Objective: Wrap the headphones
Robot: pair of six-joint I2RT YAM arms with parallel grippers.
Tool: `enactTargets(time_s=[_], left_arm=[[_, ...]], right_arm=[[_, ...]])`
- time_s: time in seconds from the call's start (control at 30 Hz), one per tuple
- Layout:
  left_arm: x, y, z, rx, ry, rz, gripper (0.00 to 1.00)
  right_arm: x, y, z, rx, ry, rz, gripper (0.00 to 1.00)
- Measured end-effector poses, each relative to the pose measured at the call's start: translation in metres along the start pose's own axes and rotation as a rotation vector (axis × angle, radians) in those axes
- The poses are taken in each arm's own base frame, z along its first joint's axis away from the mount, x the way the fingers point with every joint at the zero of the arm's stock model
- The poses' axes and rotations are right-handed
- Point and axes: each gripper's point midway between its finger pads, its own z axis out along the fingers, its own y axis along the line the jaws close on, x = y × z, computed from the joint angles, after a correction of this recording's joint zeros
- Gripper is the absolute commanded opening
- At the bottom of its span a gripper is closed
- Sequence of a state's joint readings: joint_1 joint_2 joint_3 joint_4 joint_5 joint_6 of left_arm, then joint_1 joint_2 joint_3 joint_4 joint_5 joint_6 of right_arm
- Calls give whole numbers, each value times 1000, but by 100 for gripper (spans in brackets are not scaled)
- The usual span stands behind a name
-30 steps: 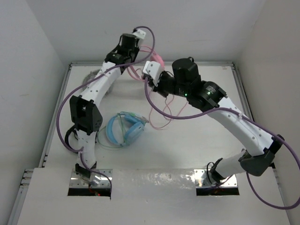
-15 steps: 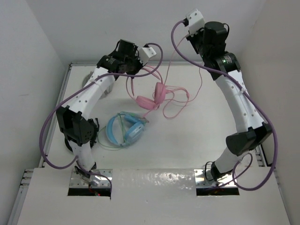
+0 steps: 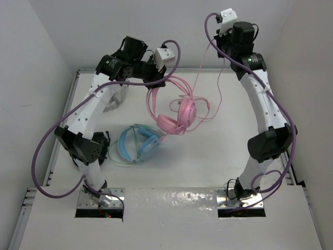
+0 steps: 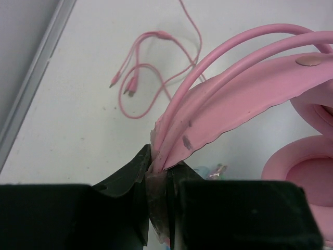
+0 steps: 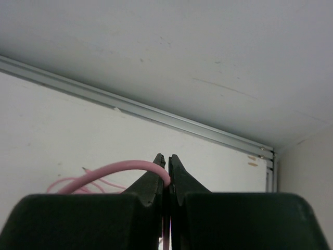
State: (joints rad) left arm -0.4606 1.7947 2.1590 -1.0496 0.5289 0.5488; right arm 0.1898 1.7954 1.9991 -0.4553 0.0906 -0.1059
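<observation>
Spotted left gripper [image 4: 160, 165] clamped on the headphones [image 4: 250, 99] headband via wrist cam; right gripper [image 5: 166, 162] pinched onto cable [image 5: 114, 173], hard to make out from overhead.

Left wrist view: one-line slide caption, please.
Left arm's fingers clamped on the pink headphones at the headband, with loose cable lying on the table behind.

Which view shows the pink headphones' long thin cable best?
Top external: the thin pink cable runs nearly whole from the right tool to the pink padded over-ear headphones. Left wrist shows only its plug ends on the table; right wrist, a short pinched piece.
</observation>
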Motion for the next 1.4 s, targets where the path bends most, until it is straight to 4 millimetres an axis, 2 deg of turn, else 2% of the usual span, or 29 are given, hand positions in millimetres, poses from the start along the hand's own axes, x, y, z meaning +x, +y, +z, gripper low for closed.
enactTargets(time_s=[0.13,0.23,0.4,0.53,0.7,0.9,1.0,1.13,1.23,1.3,1.4], left_arm=[[0,-9,1,36,-1,-9,0],[7,-1,7,-18,29,-20,0],[31,7,22,-100,132,-27,0],[33,5,32,-129,160,-20,0],[33,6,44,-199,175,-10,0],[62,18,64,-268,253,-45,0],[71,25,72,-293,280,-52,0],[67,25,75,-291,267,-50,0],[58,19,74,-257,241,-43,0],[49,13,72,-224,220,-35,0],[32,2,66,-159,174,-22,0]], right_arm=[[-21,4,2,-34,-54,38,0],[-39,4,-1,-46,-108,78,0],[-70,-4,-12,-30,-197,113,0],[-85,-2,-17,-49,-246,147,0],[-85,20,-15,-107,-245,167,0],[-106,58,-29,-187,-294,169,0],[-118,61,-44,-196,-328,167,0],[-130,51,-61,-172,-363,168,0],[-131,44,-61,-139,-367,170,0],[-124,40,-53,-116,-344,174,0],[-109,34,-25,-84,-300,190,0]])
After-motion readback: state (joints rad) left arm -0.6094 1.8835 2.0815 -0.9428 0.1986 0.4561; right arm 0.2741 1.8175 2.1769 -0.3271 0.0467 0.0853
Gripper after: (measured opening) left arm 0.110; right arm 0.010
